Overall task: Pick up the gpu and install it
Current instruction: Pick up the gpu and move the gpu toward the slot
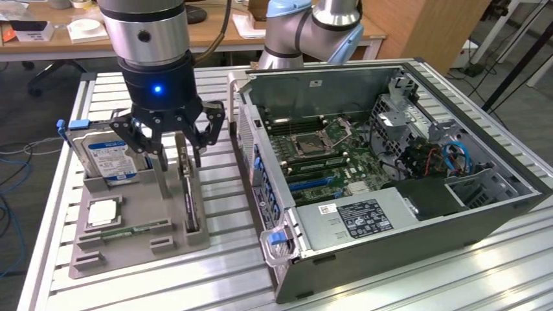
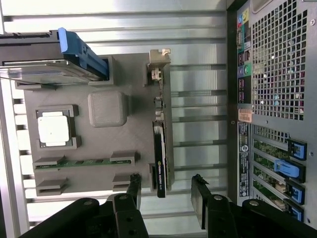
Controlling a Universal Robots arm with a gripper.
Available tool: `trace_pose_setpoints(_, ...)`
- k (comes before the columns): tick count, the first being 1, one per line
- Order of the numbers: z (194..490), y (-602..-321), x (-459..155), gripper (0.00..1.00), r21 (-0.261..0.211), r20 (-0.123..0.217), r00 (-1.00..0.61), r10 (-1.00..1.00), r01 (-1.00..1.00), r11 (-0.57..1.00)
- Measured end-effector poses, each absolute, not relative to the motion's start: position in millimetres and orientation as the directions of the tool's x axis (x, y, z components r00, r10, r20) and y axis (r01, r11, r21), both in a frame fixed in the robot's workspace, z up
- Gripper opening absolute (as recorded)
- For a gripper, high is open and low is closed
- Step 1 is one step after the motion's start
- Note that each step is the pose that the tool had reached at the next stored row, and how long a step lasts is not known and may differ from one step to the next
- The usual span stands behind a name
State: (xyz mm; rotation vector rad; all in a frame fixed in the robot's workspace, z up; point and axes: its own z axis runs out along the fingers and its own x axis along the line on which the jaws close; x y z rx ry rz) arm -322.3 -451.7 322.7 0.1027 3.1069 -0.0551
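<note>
the gpu (image 1: 189,191) stands on its long edge in a slot along the edge of the grey holder (image 1: 129,249) that faces the open computer case (image 1: 389,220), well apart from the hard drive (image 1: 108,155) at the holder's opposite edge. the gripper (image 1: 180,162) hangs over the card's nearer part, released, one finger on each side of it. they seem to stop just short of touching it.

Slatted aluminium table (image 1: 471,278) with a grey parts holder (image 1: 129,245) just beside an open computer case (image 1: 415,249)
</note>
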Motion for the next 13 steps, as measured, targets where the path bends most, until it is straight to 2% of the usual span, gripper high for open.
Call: trace_pose_setpoints(13,318.4,-451.7,-322.3,0.53,-0.037,-0.034,-0.997,0.065,0.067,0.997)
